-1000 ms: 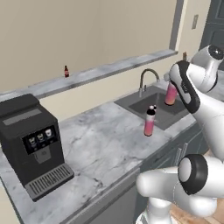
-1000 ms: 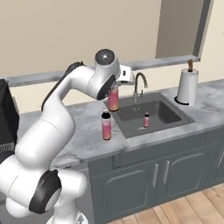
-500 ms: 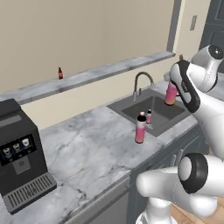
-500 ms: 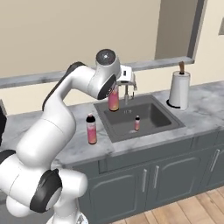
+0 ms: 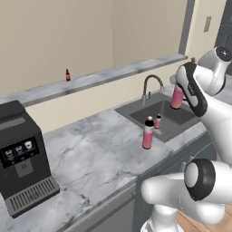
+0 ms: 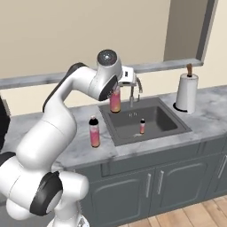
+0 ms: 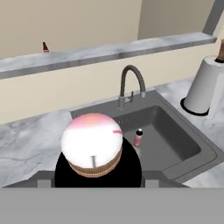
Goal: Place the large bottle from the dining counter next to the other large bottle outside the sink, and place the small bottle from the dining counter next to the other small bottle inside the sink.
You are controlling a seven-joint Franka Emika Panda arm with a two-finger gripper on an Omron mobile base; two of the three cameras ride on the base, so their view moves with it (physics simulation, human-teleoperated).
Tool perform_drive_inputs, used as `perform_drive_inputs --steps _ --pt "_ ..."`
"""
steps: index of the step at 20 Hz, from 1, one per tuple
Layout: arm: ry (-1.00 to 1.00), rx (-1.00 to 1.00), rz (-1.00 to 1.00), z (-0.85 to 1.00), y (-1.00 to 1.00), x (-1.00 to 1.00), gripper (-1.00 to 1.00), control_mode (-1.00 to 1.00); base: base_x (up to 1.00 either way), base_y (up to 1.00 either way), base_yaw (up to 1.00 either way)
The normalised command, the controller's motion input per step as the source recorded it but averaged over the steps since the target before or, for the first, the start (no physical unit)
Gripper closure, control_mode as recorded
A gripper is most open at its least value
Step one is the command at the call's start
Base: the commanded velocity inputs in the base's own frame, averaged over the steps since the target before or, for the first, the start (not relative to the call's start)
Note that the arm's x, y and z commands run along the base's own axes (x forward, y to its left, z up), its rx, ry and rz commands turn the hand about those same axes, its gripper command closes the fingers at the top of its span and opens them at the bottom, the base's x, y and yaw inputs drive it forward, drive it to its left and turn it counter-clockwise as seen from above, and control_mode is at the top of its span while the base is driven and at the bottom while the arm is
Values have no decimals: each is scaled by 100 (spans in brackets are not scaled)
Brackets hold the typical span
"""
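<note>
**Large bottle carried over the sink; camera base shifted**

Against the earlier pictures, whole scene slid sideways in both base views: coffee machine (image 5: 22,158) now further left and larger in the left base view, sink (image 6: 175,128) more central in the right base view. A move of the base, not of the things. Carried bottle in the same place relative to the arm as before.

Gripper (image 6: 116,91) clamped on a large pink bottle (image 6: 115,99), held upright above the left part of the basin, close by the curved faucet (image 5: 151,86). In the hand view, bottle's rounded top (image 7: 92,144) close to the lens, finger tips hidden behind it.

Counted:
- Large pink bottles, two: one in the gripper, the other large bottle (image 5: 148,132) standing upright on the grey marble counter (image 5: 90,158), just beside the sink's edge, outside the basin.
- Small bottles, two: the pale small bottle (image 6: 142,126) with dark cap upright inside the sink; the small dark brown bottle (image 5: 67,75) upright on the dining counter (image 5: 113,74), well apart from the sink.
- Sink, one; faucet, one.
- Paper towel roll (image 6: 186,93), one, upright on the counter at the sink's far side.
- Coffee machine, one.
</note>
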Motion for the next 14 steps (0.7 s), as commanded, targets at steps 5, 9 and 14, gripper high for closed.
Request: perform_drive_inputs --steps 5,9,14 --pt "0 0 0 0 0 0 100 100 28 -1 19" --pt "0 0 4 -8 -2 0 100 -100 5 -4 12" --pt "0 0 12 -21 -1 1 100 -100 0 0 0"
